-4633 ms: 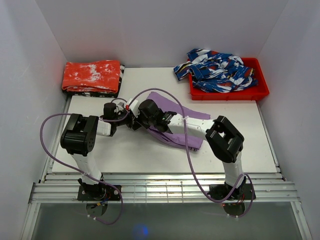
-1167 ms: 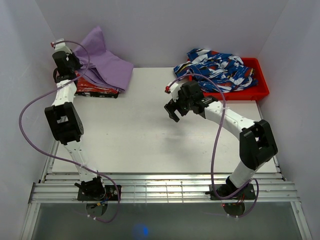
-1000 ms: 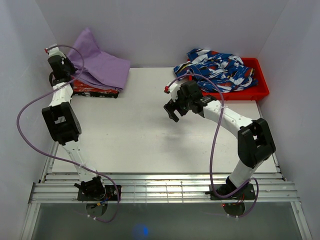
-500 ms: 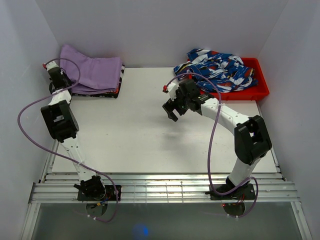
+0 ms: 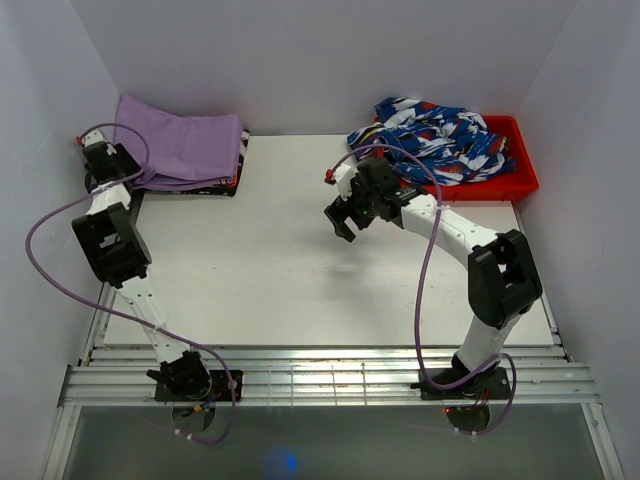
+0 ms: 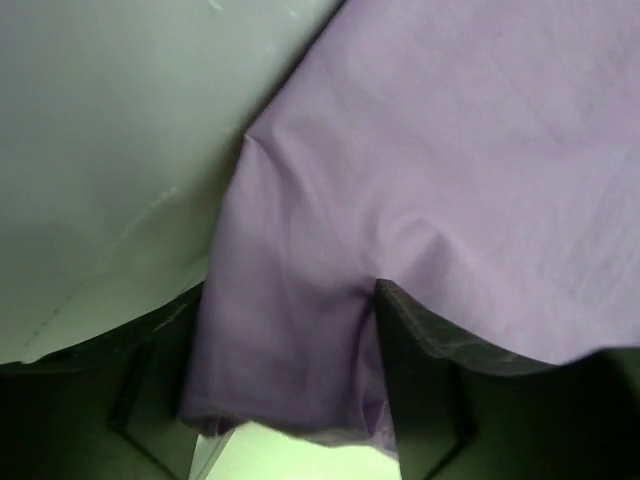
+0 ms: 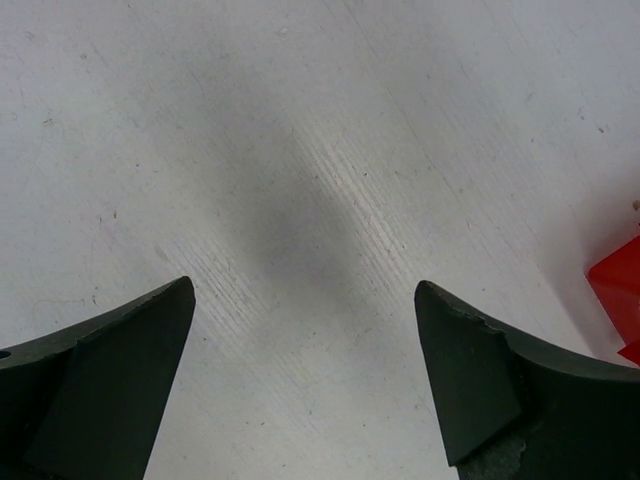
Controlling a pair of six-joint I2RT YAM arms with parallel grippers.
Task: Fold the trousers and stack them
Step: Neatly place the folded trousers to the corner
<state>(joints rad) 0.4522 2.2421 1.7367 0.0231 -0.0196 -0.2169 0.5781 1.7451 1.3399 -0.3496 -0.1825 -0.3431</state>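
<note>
Lilac trousers [image 5: 185,145] now lie flat in the upper left of the overhead view. They sit folded on top of the red-orange cloth [image 5: 234,178], which shows only as a sliver at the pile's right edge. A second ago they hung in a peak from the raised left arm, and a few seconds before that they lay mid-table between both arms. I read the carry as over and the garment as delivered to the stack. The left gripper [image 6: 285,395] has come down at the pile's left edge. In its wrist view the jaws stand fairly wide apart, with a soft fold of lilac cloth lying between the fingers [image 6: 420,400] and draping over one of them. It looks slack rather than pinched, so I judge the hold is released or nearly so, and what remains is backing out without dragging the top layer askew. Moving right, the table [image 5: 300,280] is bare white in the middle. The right gripper [image 5: 340,222] hovers above it almost where it was a second ago, jaws wide open and holding nothing. At the upper right, the blue-white-red patterned garment [image 5: 440,140] spills over the red bin [image 5: 522,186], untouched.
</note>
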